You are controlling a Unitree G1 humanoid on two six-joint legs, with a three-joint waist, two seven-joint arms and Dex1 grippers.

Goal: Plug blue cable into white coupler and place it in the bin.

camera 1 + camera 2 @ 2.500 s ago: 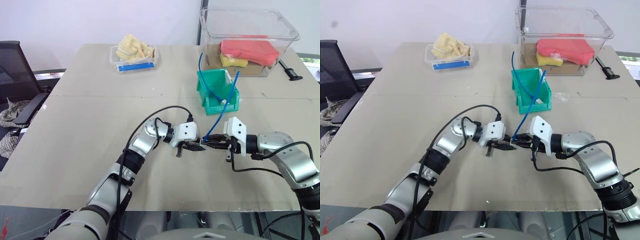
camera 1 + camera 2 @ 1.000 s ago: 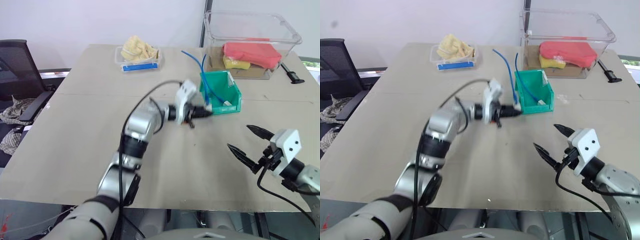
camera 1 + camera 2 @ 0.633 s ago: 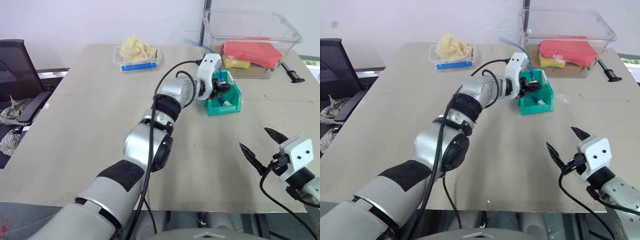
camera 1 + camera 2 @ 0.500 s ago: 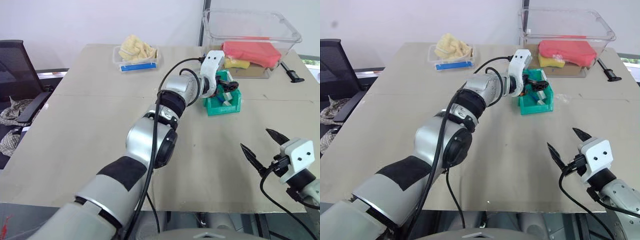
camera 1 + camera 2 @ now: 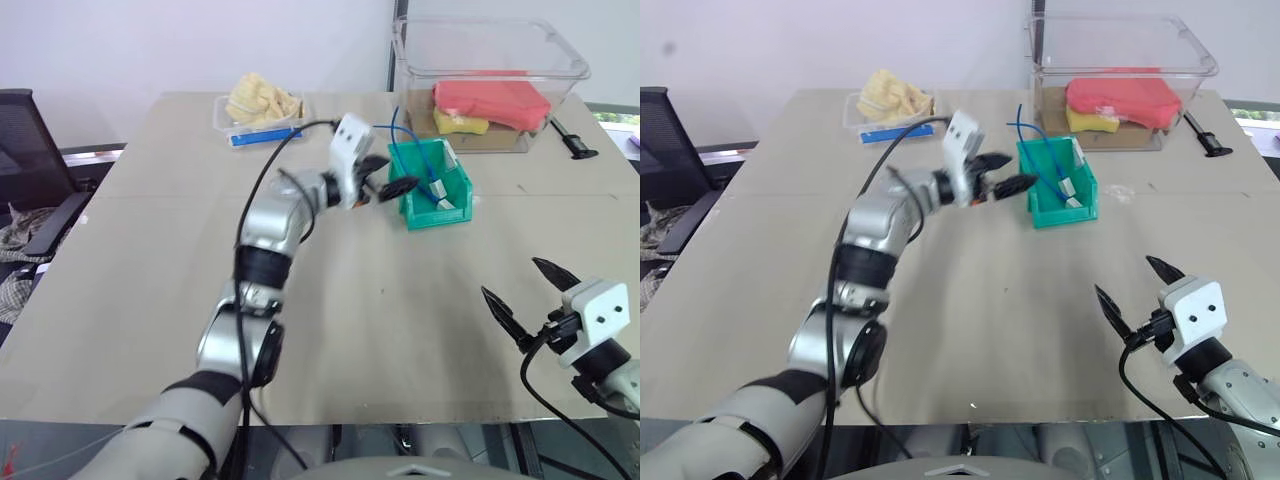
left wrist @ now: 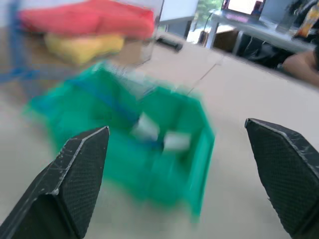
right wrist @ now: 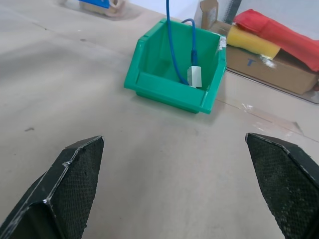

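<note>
The teal-green bin [image 5: 440, 215] stands on the table in front of the clear tub. The blue cable [image 7: 169, 45] lies inside it and loops up over its back rim. The white coupler [image 7: 195, 76] rests in the bin on the cable's end. My left gripper [image 5: 396, 174] is open and empty. It hovers just off the bin's left side, pointing toward it. My right gripper [image 5: 514, 281] is open and empty near the table's front right, well short of the bin.
Behind the bin stands a large clear tub [image 5: 490, 55] holding red and yellow items and a cardboard box. A shallow clear tray [image 5: 262, 108] with yellow cloth sits at the back left. A black tool [image 5: 566, 140] lies at the far right, and an office chair [image 5: 30, 150] stands left of the table.
My left gripper carried the cable and coupler to the bin, opened, and drew back to the left. Both now lie in the bin. The right gripper stayed open in place.
</note>
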